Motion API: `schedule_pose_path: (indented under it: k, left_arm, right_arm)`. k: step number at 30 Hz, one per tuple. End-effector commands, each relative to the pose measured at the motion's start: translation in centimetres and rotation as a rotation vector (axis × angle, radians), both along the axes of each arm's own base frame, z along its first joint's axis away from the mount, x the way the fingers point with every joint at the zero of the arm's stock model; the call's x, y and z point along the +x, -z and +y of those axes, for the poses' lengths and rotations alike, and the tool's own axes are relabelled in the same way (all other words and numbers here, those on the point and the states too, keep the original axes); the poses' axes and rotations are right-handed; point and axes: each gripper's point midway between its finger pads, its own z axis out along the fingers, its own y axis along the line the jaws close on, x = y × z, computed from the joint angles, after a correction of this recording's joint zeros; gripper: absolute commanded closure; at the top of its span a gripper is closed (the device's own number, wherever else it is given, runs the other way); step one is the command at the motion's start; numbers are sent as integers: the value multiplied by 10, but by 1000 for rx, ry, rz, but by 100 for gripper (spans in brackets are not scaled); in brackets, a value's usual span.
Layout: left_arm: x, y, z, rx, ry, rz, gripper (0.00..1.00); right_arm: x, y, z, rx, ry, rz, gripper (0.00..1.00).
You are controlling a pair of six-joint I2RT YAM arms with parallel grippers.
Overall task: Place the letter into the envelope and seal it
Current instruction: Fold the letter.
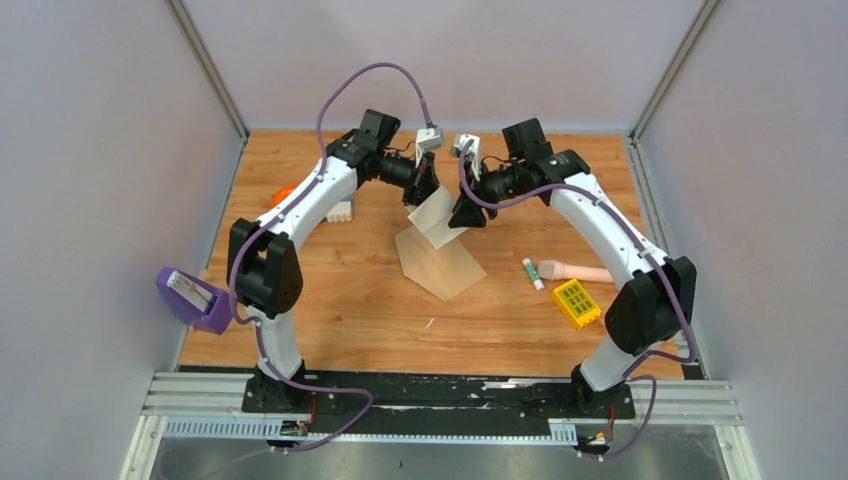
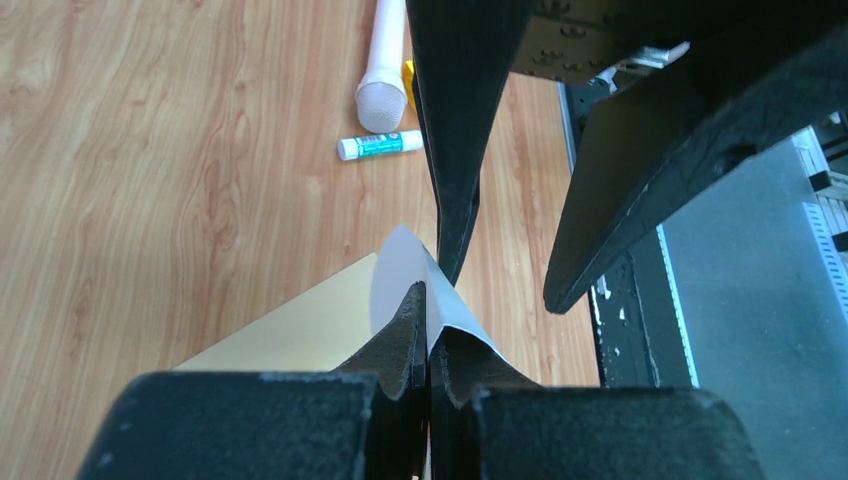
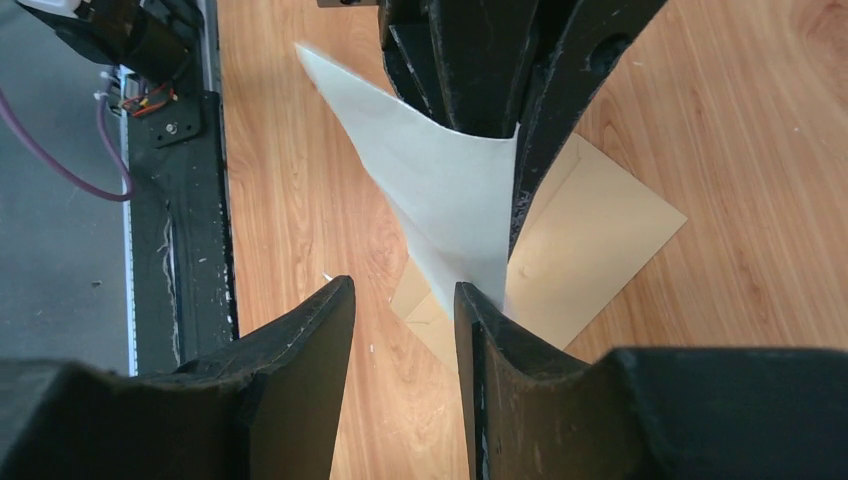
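Left tool (image 2: pixel 428 322) pinches the letter (image 2: pixel 398 268) above the envelope (image 2: pixel 300 335) — right tool (image 3: pixel 404 295) agape beside it.

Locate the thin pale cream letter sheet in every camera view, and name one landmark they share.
Top external: thin pale cream letter sheet, centre, held up between both wrists.
Left wrist: the sheet, lower centre, pinched in the left gripper.
Right wrist: the sheet, centre, large and curled.
Shared landmark: flat tan-brown kraft paper envelope on the table below it, in all three.
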Motion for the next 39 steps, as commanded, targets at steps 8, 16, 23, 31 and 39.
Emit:
schedule_pose_path:
  k: [8, 16, 23, 31, 39]
  left_arm:
    - [-8, -40, 2, -65, 18, -89, 100]
    - [-9, -37, 3, -61, 19, -92, 100]
    - [-9, -36, 3, -61, 22, -88, 100]
    - [-9, -35, 2, -65, 26, -79, 100]
    - [-11, -38, 2, -78, 37, -76, 100]
  right_arm:
    - [17, 11, -1, -67, 60, -74, 58]
    - [3, -19, -5, 5, 12, -113, 57]
    - [11, -32, -15, -8, 53, -167, 58]
    - [17, -31, -14, -11, 61, -162, 57]
    - [10, -23, -6, 32, -13, -103, 45]
